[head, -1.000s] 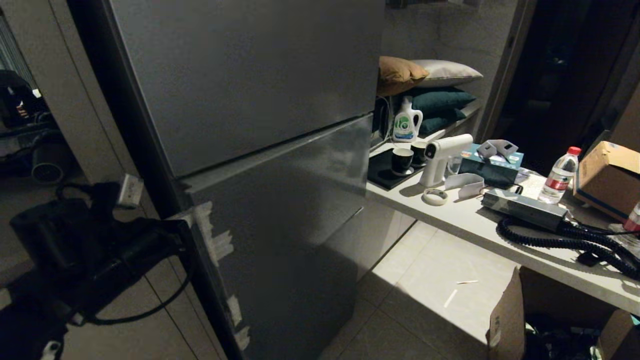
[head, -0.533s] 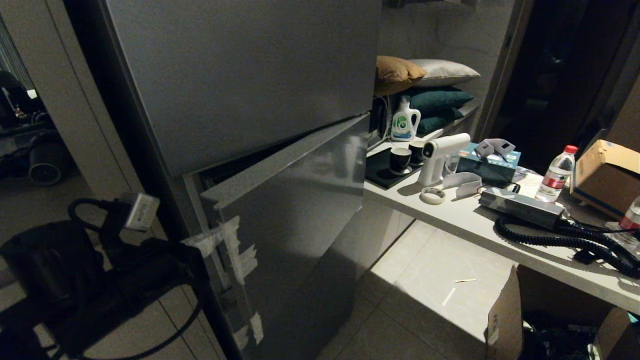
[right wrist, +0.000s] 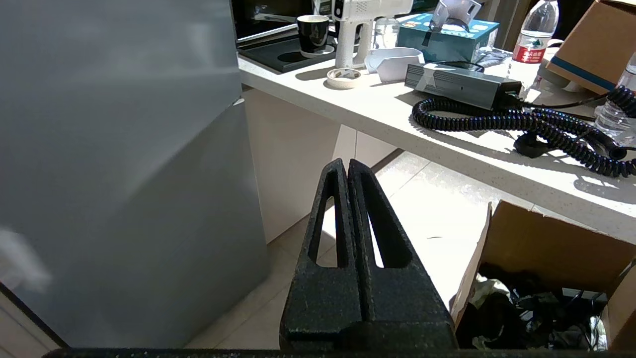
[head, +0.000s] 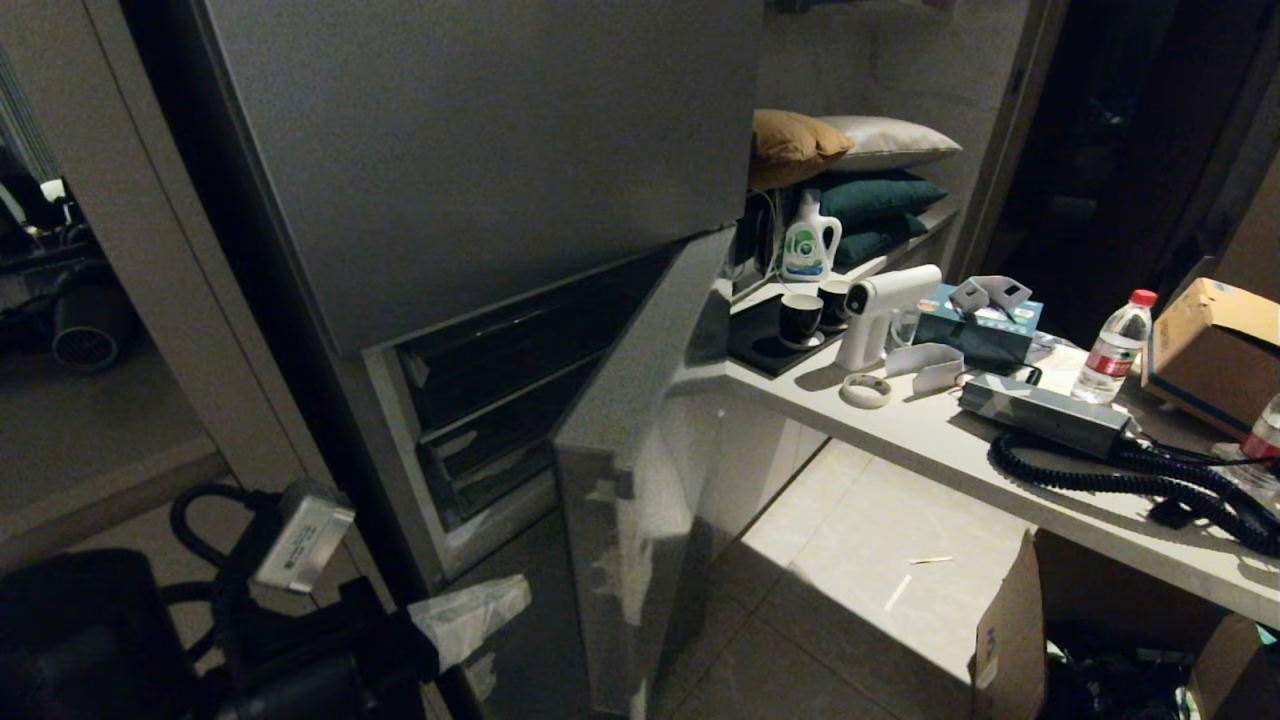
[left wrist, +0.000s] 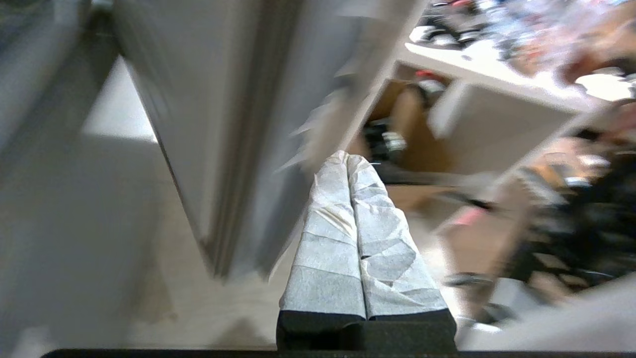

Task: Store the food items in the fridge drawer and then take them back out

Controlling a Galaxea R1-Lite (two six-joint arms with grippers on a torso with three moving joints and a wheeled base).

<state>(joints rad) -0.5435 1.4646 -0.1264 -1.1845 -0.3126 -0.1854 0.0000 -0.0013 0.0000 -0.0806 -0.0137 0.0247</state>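
Observation:
The grey fridge's middle door (head: 620,520) stands swung open. Behind it, in the dark compartment, shows the glossy see-through front of the fridge drawer (head: 495,450), pushed in. The food items are out of view. My left gripper (head: 475,612), its fingers wrapped in pale tape, is low at the front left, just beside the door's taped free edge. Its jaws are shut with nothing between them (left wrist: 346,158). Whether it touches the door I cannot tell. My right gripper (right wrist: 346,164) is shut and empty, hanging over the floor beside the fridge.
A white counter (head: 960,450) on the right carries a spray gun (head: 880,310), cups, a tissue box, a water bottle (head: 1115,350), a coiled black cable (head: 1130,480) and a cardboard box. An open carton (head: 1010,640) stands on the tiled floor below it.
The middle fridge door has swung from shut to partly open, baring the compartment. My left arm drew back and down toward the camera along with the door's edge.

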